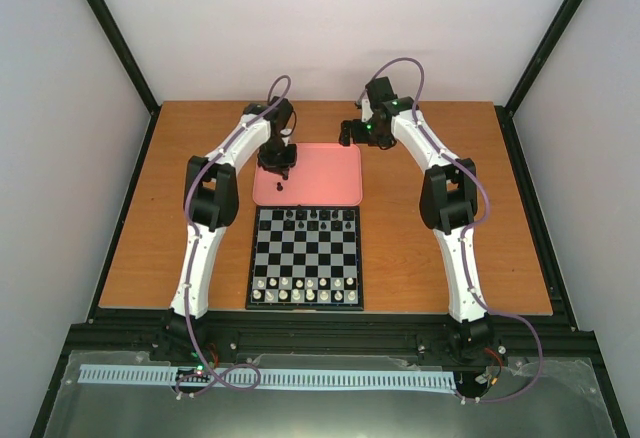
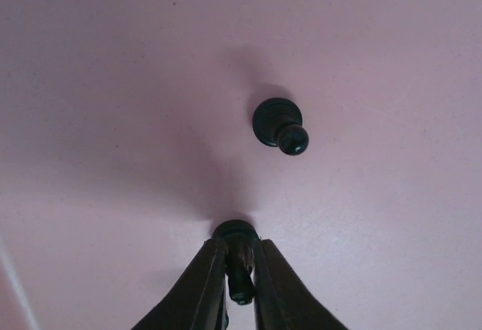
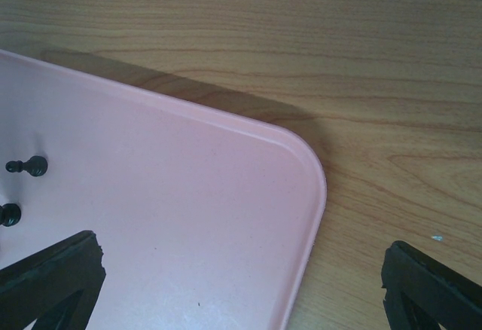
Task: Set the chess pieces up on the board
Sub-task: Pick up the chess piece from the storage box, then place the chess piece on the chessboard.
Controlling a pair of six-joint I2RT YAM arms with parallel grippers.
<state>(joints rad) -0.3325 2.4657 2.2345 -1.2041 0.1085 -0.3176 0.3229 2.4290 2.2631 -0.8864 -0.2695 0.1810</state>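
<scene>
As fingers [image 2: 199, 292] pinch a pawn [image 2: 235, 230] (black), left arm [image 1: 205, 248] points down

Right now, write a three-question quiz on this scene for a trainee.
1. True or false: the right end effector is shut.
2. The left end effector hangs over: A the board, B the tray, C bare table.
3. What colour is the piece that the left end effector grips?

Key: 1 false, its fingers stand wide apart; 2 B; 3 black.
</scene>
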